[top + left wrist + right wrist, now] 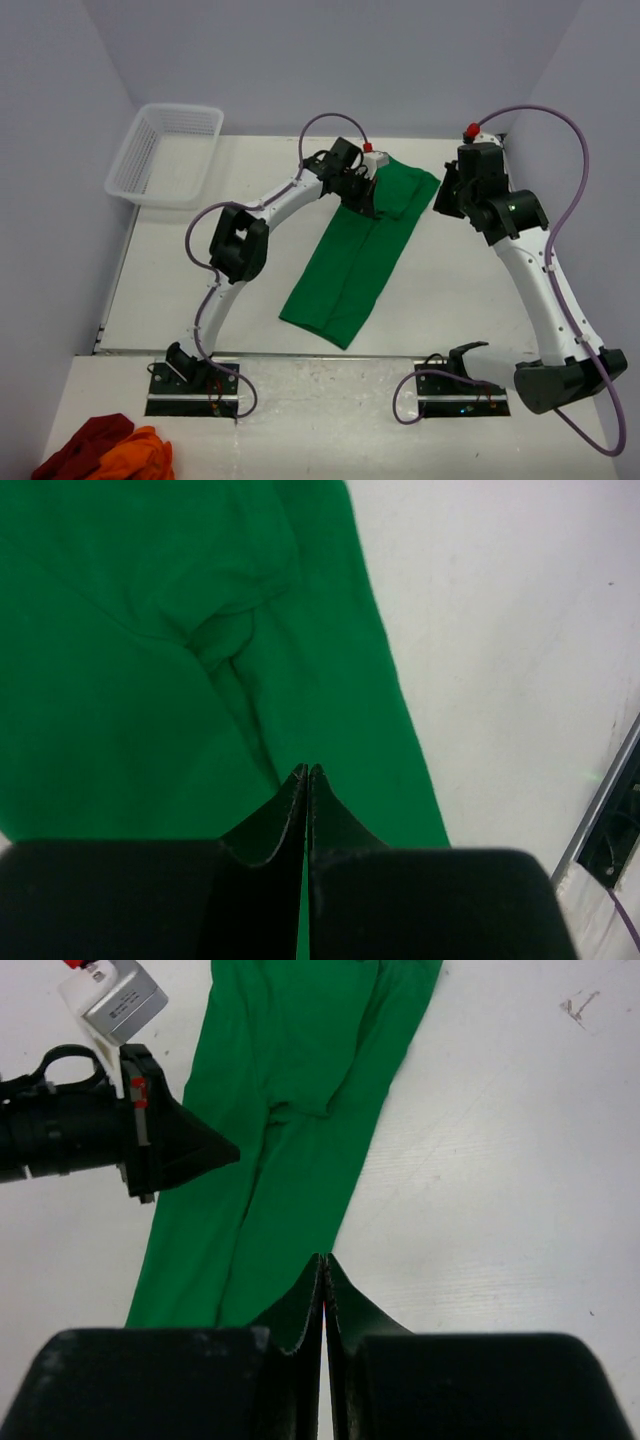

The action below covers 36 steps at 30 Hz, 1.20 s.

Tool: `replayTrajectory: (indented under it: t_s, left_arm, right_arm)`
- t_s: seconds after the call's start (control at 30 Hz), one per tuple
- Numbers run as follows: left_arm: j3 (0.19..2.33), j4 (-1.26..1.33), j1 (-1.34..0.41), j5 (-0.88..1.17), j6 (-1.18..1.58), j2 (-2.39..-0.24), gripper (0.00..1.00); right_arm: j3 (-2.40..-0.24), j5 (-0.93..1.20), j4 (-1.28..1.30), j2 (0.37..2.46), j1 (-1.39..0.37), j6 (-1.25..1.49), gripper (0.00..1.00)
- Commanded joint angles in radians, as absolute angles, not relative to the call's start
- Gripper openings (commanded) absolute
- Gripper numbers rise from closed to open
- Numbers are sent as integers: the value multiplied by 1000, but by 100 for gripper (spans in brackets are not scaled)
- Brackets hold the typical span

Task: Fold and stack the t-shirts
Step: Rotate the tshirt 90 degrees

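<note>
- Left pincer [306, 770] is pressed fully shut, both fingers meeting in one thin line, and nothing is caught between the tips.
- From its own wrist view those tips point down at the green t-shirt [150, 680], over a puckered crease that runs up into the cloth.
- I can't tell whether the tips touch the fabric.
- In the top view the left pincer [362, 192] sits at the upper middle of the frame, on the left edge of the shirt's far end.
- Right pincer [324, 1258] is clamped shut too, fingers together and empty.
- In its wrist view the tips sit at the shirt's lower right edge.
- From above, the right pincer [447, 195] is just beside the shirt's upper right corner, apart from the cloth.
- The t-shirt [350, 260] lies flat as a long narrow strip, slanting from upper right of centre down to lower centre, with a flap doubled over at its upper end.
- White tabletop [200, 290] carries it.
- A white mesh basket [125, 170] sits in the upper left, well apart from the shirt.
- At the bottom left corner, a dark red cloth [85, 445] and an orange cloth [140, 458] lie bunched together.
</note>
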State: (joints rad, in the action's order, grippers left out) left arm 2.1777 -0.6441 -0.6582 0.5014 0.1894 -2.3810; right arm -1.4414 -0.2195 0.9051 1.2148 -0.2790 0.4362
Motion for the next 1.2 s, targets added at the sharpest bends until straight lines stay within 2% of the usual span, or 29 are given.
replayTrajectory:
  t_s: [0.0, 0.13, 0.3, 0.73, 1.17]
  left_arm:
    - [2244, -586, -601, 666, 156, -2437, 0]
    - [2263, -510, -558, 748, 199, -2496, 0]
    - [2238, -473, -531, 755, 236, -2548, 0]
    - [2217, -525, -439, 554, 324, -2625, 0]
    - [1939, -456, -348, 425, 347, -2432, 0]
  right_arm:
    - [-1473, -247, 937, 1183, -272, 414, 0]
    - [-1453, -236, 948, 1170, -272, 416, 0]
    - [-1453, -196, 956, 1161, -272, 425, 0]
    - [-1443, -147, 943, 1164, -273, 423, 0]
    - [-1361, -35, 862, 1256, -298, 416, 0]
